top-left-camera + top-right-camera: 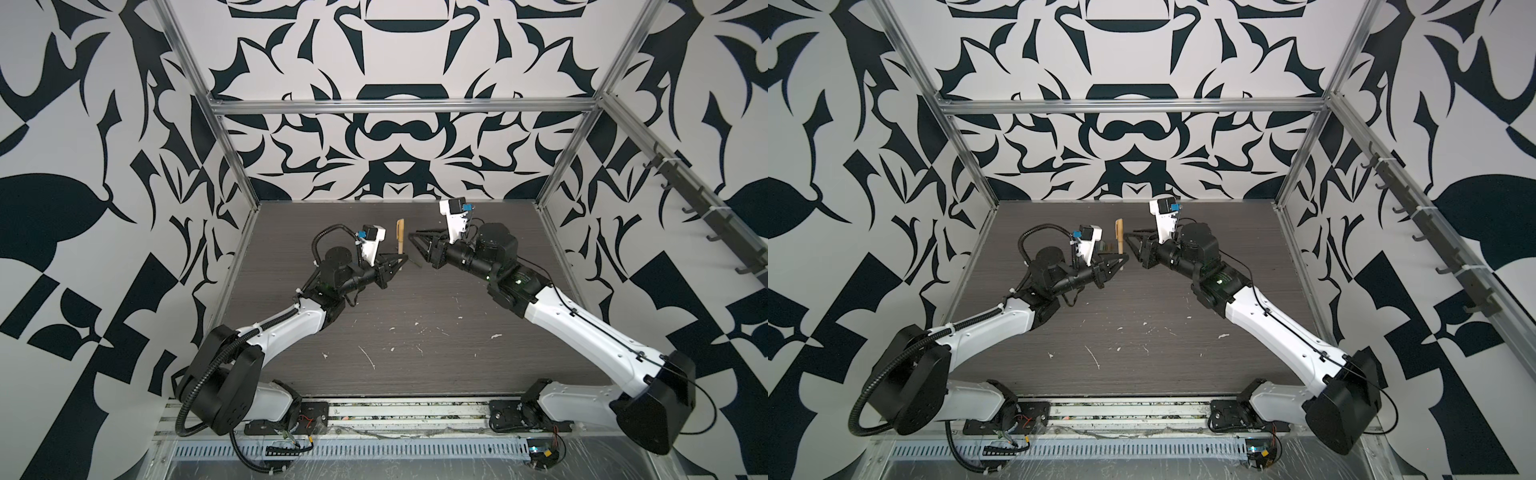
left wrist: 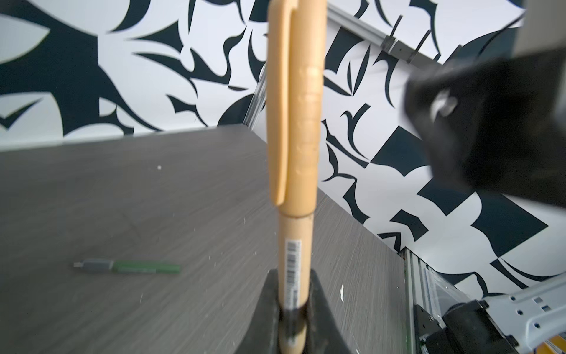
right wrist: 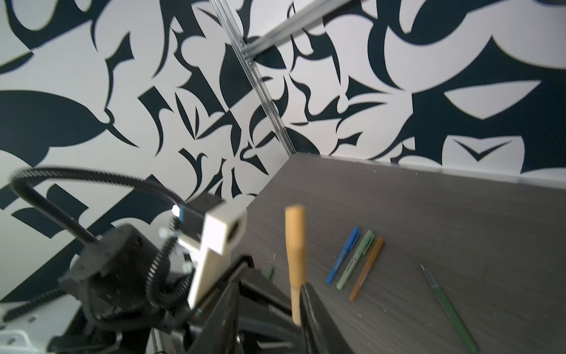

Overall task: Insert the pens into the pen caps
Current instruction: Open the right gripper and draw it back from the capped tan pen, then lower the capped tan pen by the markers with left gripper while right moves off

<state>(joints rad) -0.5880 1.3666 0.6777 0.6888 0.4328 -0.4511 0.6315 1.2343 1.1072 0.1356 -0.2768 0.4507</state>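
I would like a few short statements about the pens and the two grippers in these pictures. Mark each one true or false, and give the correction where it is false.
1. The left gripper is shut on the thin tan stick pen, which points upward. True.
2. That tan pen has no cap. False: a tan plastic cap with a clip sits on its upper end.
3. The blue pen, the pale green pen and the ochre-brown pen lie side by side on the grey wood-grain table. True.
4. The right gripper holds the dark green pen. False: that pen lies uncapped on the table, apart from the other three, and the right gripper's jaws are open and hold nothing.
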